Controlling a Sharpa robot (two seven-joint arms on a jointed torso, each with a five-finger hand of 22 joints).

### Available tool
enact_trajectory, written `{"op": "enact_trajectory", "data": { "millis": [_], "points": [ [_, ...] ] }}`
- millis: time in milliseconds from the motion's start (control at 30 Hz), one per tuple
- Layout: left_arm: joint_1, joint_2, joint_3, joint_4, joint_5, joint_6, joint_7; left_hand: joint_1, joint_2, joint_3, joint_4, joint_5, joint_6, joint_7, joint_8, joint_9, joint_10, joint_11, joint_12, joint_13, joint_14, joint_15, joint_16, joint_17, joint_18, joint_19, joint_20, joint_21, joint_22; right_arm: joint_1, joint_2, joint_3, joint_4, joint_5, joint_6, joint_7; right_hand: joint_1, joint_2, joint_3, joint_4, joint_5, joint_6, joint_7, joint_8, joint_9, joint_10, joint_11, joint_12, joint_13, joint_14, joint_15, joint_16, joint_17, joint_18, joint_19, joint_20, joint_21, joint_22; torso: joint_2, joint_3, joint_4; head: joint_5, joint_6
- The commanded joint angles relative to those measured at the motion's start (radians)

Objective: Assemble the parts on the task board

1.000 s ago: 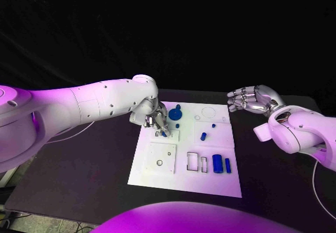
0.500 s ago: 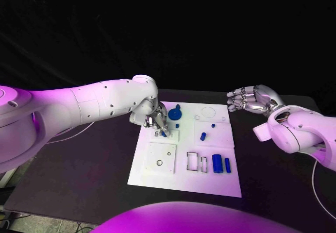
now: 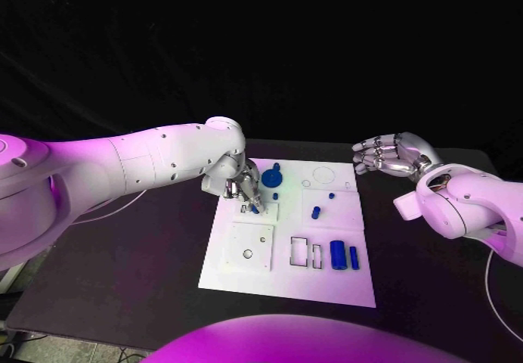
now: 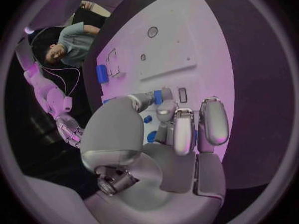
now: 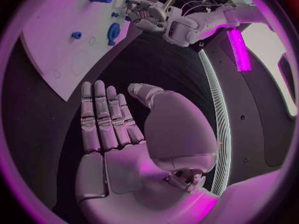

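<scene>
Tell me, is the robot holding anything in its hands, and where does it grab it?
The left hand pinches a small blue part by its top end over the task board. The right hand holds nothing, its fingers apart.

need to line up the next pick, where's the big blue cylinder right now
In the head view the big blue cylinder lies on the task board, toward its near right corner, between an empty rectangular slot and a thinner blue piece.

The task board [image 3: 327, 283] looks like matt white plastic, the blue parts [image 3: 338, 254] smooth plastic; the table [image 3: 131, 272] is matt black; the fingers [image 5: 99, 114] are glossy, polished metal
</scene>
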Motion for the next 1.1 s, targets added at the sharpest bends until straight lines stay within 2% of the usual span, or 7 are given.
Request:
{"op": "enact_trajectory", "data": {
  "millis": [33, 833, 1100],
  "points": [
    [-0.010, 0.006, -0.005, 0.002, -0.008, -0.013, 0.001, 0.009, 0.019, -0.009, 0.004, 0.004, 0.009, 0.002, -0.004, -0.002, 0.004, -0.001, 0.006, 0.001, 0.068, 0.007, 0.005, 0.125, -0.014, 0.009, 0.000, 0.004, 0.001, 0.000, 0.000, 0.000, 0.002, -0.009, 0.009, 0.003, -0.011, -0.002, -0.007, 0.001, 0.004, 0.004, 0.056, -0.001, -0.001, 0.000, 0.002, 0.004, -0.001, -0.001, 0.005, -0.005, -0.001, 0.010, -0.002, 0.005, -0.003, -0.001, 0.000, -0.0003, 0.0001, -0.001, -0.001],
    [-0.010, 0.005, -0.005, 0.000, -0.008, -0.014, 0.001, -0.026, 0.011, -0.033, 0.025, 0.004, 0.019, 0.001, -0.013, -0.003, 0.005, -0.002, 0.006, 0.003, 0.068, 0.006, 0.005, 0.125, -0.014, 0.010, -0.001, 0.004, 0.002, 0.000, -0.002, 0.000, 0.003, -0.009, 0.010, 0.004, -0.012, -0.004, -0.008, 0.001, 0.003, 0.004, 0.056, -0.001, -0.002, 0.000, 0.002, 0.006, -0.003, -0.002, 0.005, -0.007, -0.001, 0.010, -0.003, 0.005, -0.004, -0.004, 0.000, -0.0004, -0.0003, -0.002, 0.000],
    [-0.010, 0.005, -0.005, -0.003, -0.008, -0.017, 0.002, -0.051, 0.007, -0.048, 0.043, 0.004, 0.023, 0.001, -0.018, -0.003, 0.004, -0.002, 0.006, 0.003, 0.068, 0.007, 0.005, 0.125, -0.014, 0.009, -0.001, 0.004, 0.002, 0.000, -0.002, 0.000, 0.002, -0.010, 0.011, 0.004, -0.012, -0.004, -0.008, 0.001, 0.003, 0.004, 0.056, -0.001, -0.002, 0.000, 0.002, 0.006, -0.003, -0.002, 0.005, -0.007, -0.001, 0.010, -0.003, 0.005, -0.004, -0.004, 0.000, -0.0008, -0.0002, -0.003, 0.000]
  ]
}}
